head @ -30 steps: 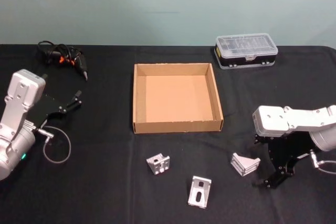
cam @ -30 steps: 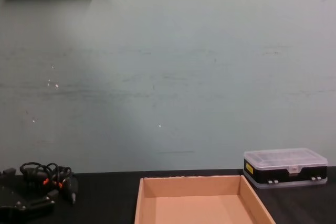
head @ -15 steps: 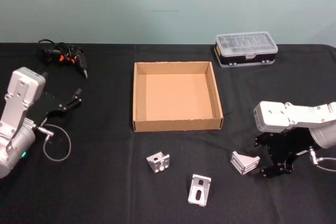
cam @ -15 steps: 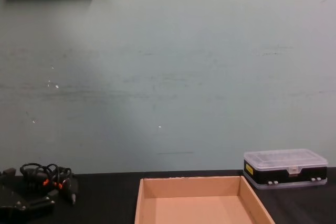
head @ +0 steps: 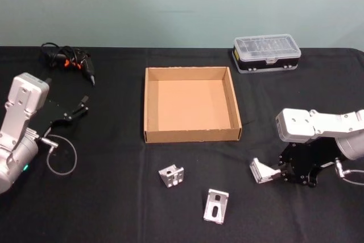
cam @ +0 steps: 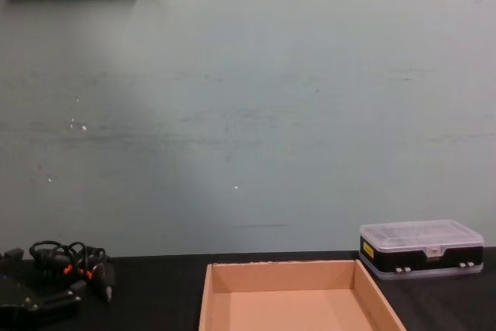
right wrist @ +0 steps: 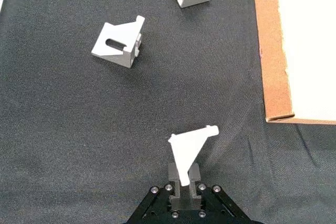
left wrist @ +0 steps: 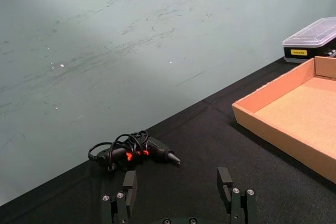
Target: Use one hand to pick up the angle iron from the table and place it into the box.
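Three silver angle irons lie on the black table (head: pixel 114 197) in front of the tan box (head: pixel 150 106). My right gripper (head: pixel 274 172) is shut on the rightmost angle iron (head: pixel 261 170), low over the table. In the right wrist view that angle iron (right wrist: pixel 188 148) stands on edge between the fingers (right wrist: pixel 175 178), with the box wall (right wrist: pixel 270 51) off to one side. The other two angle irons (head: pixel 171 175) (head: pixel 216 206) lie loose. My left gripper (head: pixel 79 109) is parked open at the far left, with its fingers (left wrist: pixel 226 182) spread and nothing between them.
A clear-lidded organiser case (head: pixel 267 54) stands behind the box to the right. A bundle of black cables (head: pixel 67 61) with orange marks lies at the back left. A loose wire loop (head: pixel 60 160) hangs by the left arm.
My right gripper has shut on the rightmost angle iron. The iron shifted slightly. The left arm has not moved.
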Controlling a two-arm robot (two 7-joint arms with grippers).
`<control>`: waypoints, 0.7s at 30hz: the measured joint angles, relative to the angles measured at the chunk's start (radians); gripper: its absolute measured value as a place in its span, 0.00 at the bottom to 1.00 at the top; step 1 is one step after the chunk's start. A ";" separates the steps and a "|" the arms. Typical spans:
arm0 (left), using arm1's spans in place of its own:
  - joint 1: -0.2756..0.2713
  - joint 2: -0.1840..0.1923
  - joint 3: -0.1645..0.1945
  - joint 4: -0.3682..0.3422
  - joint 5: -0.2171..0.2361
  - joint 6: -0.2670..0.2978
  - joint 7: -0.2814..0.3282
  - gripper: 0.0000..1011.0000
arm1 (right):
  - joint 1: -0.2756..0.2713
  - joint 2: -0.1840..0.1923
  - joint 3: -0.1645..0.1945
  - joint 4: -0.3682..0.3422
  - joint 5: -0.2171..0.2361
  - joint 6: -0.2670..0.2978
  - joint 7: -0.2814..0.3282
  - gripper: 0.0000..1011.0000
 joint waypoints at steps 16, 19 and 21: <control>0.000 0.000 0.000 0.000 0.000 0.000 0.000 0.99 | -0.007 0.006 0.030 -0.038 0.059 -0.018 -0.014 0.09; 0.000 0.000 0.000 0.000 0.000 0.000 0.000 0.99 | -0.012 0.005 0.047 -0.060 0.086 -0.019 -0.031 0.09; 0.000 0.000 0.000 0.000 0.000 0.000 0.000 0.99 | -0.014 0.001 0.057 -0.069 0.099 -0.019 -0.039 0.09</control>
